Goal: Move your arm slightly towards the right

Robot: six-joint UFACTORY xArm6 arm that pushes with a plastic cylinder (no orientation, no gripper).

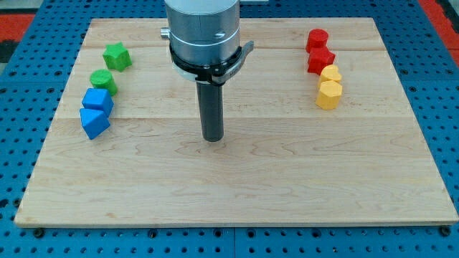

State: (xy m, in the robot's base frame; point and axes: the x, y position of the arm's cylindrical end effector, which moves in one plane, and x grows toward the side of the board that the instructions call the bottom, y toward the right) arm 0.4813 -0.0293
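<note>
Rod upright over the middle of the board, clear of every block.

My tip (213, 137) rests on the bare wood of the board (237, 193) near its centre, touching no block; the rod (212, 107) rises straight from it into the grey cylindrical arm body (201, 32), which fills the view's top centre. There are no jaws here, only the plain rod, so nothing is gripped. On the view's left, well apart from the tip, a column runs upward: a blue block (94, 122), a second blue block (97, 99) touching it, a green block (103, 79) just above, then a green star-like block (116, 56). On the view's right, equally far off, a yellow block (328, 94) and a second yellow block (330, 74) sit under a red block (320, 60) and a second red block (317, 39), each touching the next.
</note>
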